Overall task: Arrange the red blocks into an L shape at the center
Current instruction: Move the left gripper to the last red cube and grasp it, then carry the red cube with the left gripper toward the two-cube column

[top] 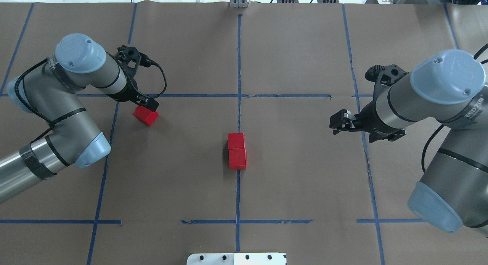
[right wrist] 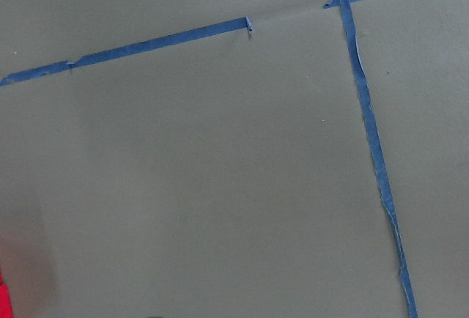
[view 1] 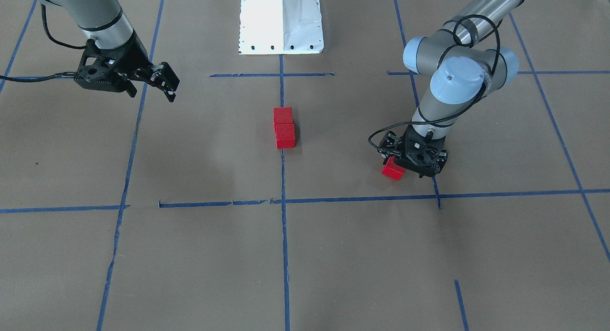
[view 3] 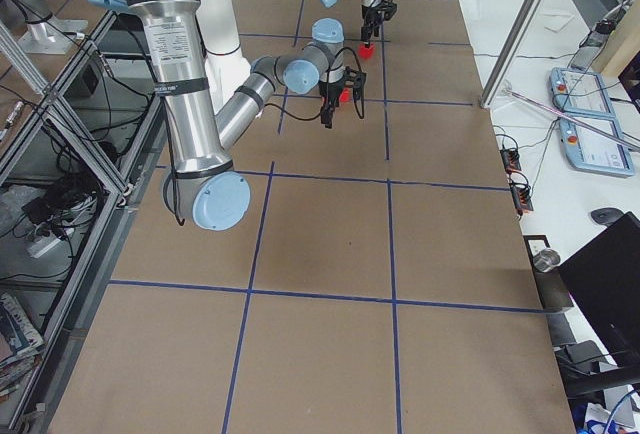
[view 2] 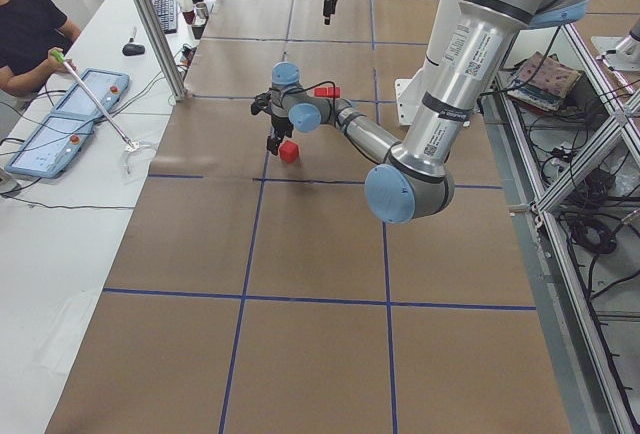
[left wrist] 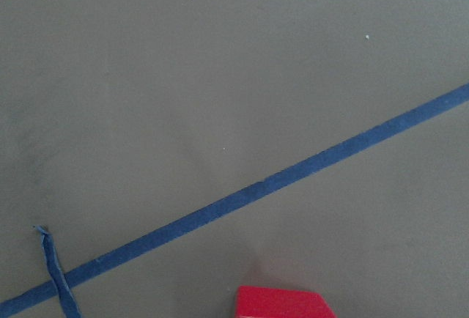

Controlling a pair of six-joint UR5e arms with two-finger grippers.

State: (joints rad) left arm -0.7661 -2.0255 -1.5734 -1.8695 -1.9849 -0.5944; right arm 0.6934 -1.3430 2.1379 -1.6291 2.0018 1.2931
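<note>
Overhead exterior view: a pair [top: 236,151] of red blocks lies touching, end to end, on the tape line [top: 238,66] in the centre cell [top: 183,162]. The third block [top: 145,116] sits at that cell's far-left corner, toward the table's left edge and well apart from the pair. It is turned askew to the grid. The left gripper [top: 148,104] is right at this block, over its far side. I cannot tell whether the jaws have closed on it, and the wrist view shows only the block's top edge. The right gripper [top: 337,123] hangs spread and empty near the cell's right edge.

The step in hand looks like fetching the third block. To do it well, get a firm, centred hold and twist the wrist until the block's faces run parallel to the tape. Carry it in from the left and lower it beside one end block of the pair, not the joint between them. Set it down just clear, then close the gap gently, so the pair is not knocked off its line.
</note>
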